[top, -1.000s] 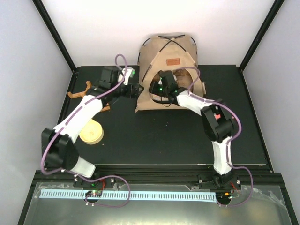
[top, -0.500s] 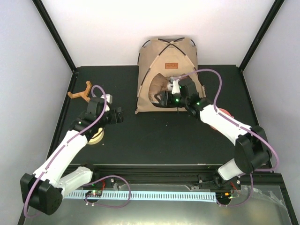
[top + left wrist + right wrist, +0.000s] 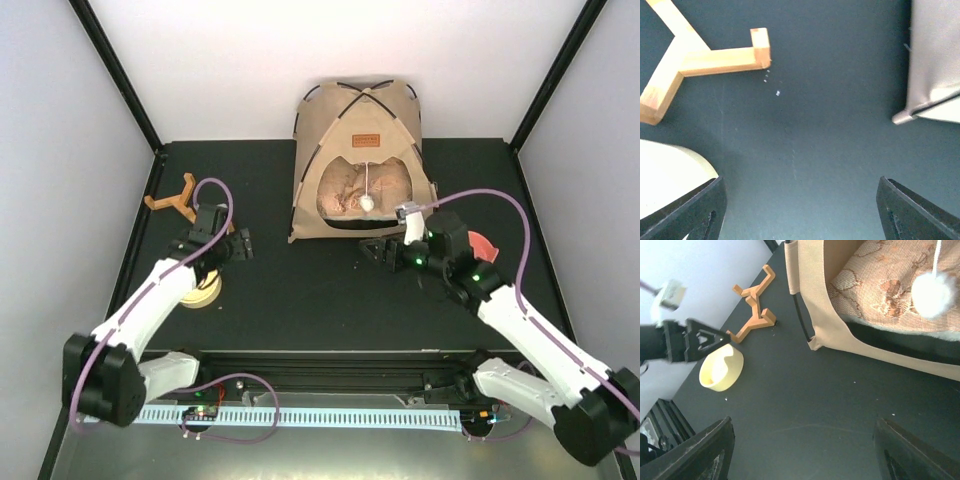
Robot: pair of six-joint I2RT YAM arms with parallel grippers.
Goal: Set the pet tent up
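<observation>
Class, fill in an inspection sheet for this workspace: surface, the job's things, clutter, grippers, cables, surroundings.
Surface: black table, a few pale specks.
Job's things: pet tent stands upright at the far edge; white pom-pom hangs in its doorway; floral cushion inside.
Clutter: wooden Y-shaped stand and yellow bowl at left; red object partly hidden behind the right arm.
Grippers: left gripper open, empty, near the bowl; right gripper open, empty, in front of the tent doorway.
Cables: purple cables loop off both arms.
Surroundings: white walls, black frame posts.
</observation>
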